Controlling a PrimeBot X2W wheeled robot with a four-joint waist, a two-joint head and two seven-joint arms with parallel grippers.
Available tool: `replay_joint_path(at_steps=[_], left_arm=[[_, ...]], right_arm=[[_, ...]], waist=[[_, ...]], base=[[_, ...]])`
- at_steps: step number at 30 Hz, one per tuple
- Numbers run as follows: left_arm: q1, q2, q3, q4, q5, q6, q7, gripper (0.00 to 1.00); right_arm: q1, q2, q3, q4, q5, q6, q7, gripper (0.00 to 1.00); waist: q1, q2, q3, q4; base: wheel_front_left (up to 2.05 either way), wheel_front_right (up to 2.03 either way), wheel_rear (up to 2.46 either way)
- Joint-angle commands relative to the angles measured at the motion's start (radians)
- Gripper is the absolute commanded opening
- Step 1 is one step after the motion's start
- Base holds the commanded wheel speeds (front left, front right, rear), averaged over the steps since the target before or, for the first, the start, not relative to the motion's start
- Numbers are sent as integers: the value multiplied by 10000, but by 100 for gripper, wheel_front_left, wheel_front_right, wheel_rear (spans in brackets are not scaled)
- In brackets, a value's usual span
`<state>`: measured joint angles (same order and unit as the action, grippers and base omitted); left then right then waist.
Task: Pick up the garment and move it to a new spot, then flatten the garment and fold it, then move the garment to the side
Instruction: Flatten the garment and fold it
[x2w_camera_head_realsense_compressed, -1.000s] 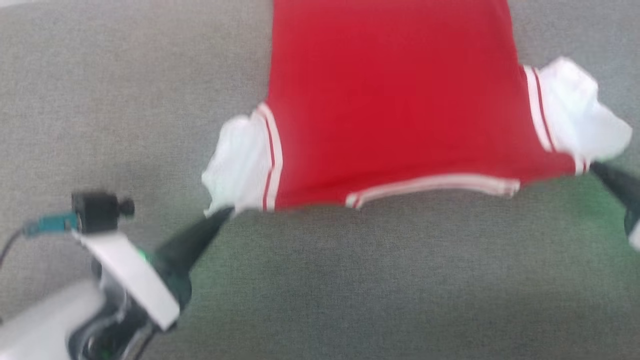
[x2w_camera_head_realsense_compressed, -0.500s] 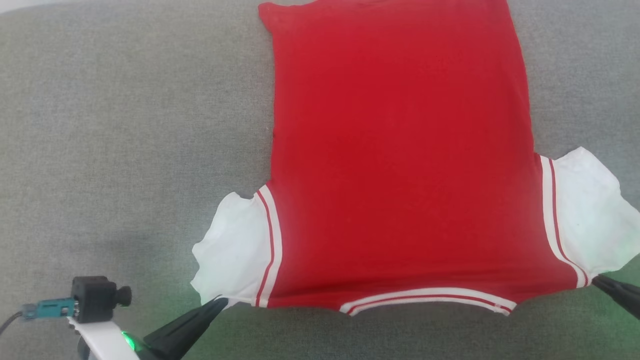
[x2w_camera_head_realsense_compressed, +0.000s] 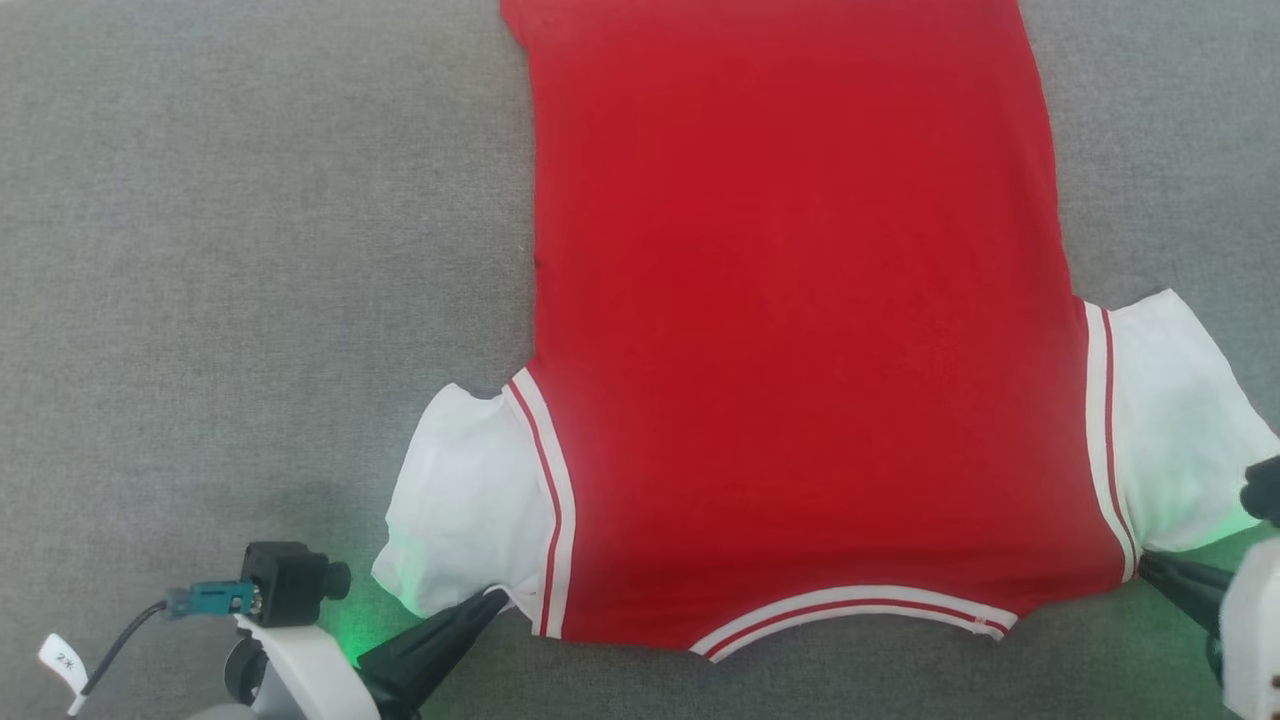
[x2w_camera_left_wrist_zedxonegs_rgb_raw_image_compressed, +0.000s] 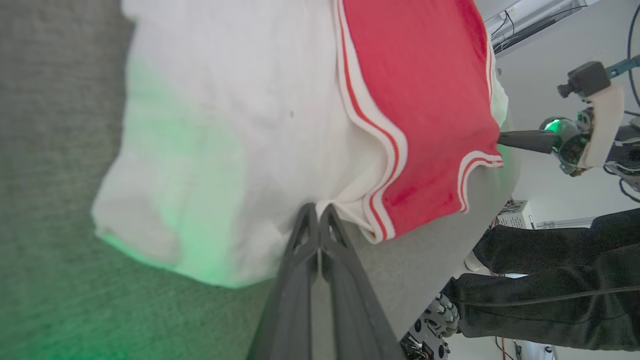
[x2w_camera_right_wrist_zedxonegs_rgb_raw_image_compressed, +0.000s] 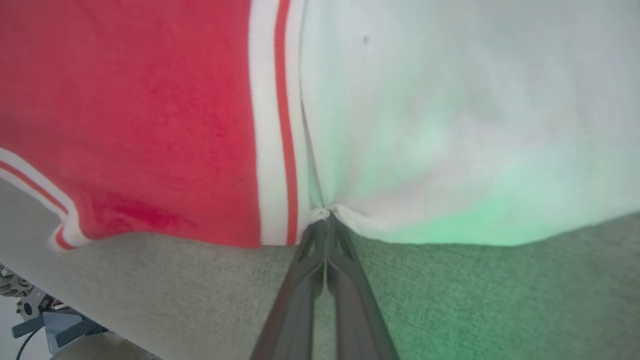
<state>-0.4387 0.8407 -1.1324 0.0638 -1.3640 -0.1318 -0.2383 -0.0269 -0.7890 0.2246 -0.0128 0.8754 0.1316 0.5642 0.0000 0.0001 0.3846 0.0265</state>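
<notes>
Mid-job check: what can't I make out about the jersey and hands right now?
Head view: far end of the garment, cut off by the top edge.
Head view: most of the right hand, cut off by the right edge.
Every view: the garment's underside, hidden against the grey surface.

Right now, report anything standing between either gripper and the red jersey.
Nothing visible does. The left gripper is shut on the garment at the near edge of one white sleeve, the right gripper on it at the other sleeve.
</notes>
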Motion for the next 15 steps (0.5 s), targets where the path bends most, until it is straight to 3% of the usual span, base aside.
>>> replay_joint_path(at_steps=[1,4,5,6,7,11,15], left_arm=[[-136,-240,-105,287,-18,27,-15,0],[-181,-383,-143,558,-22,29,-58,0],[-179,-419,-173,649,-12,30,-85,0],[-157,-457,-176,705,-43,30,-106,0],[-108,-464,-167,738,-69,32,-130,0],[89,-447,-55,675,-52,32,-201,0],[149,-506,157,378,157,29,-247,0]], right_arm=[[-75,652,307,237,-343,-17,234,0],[-193,942,333,160,-695,-16,318,0],[-259,1039,346,66,-893,-7,315,4],[-265,1131,289,-19,-976,-7,362,63],[-247,1179,235,-173,-1042,-5,437,100],[18,976,-364,-1025,-1223,-11,823,100],[329,720,-1537,-2418,-659,-11,1598,100]], waist=[[0,-1,62,-21],[0,-1,94,-62],[0,-1,105,-95],[0,-1,105,-123],[0,-1,100,-166],[0,-1,64,-281],[0,-1,73,-224]], base=[[0,0,0],[0,0,0],[0,0,0],[0,0,0],[0,0,0],[0,0,0],[0,0,0]])
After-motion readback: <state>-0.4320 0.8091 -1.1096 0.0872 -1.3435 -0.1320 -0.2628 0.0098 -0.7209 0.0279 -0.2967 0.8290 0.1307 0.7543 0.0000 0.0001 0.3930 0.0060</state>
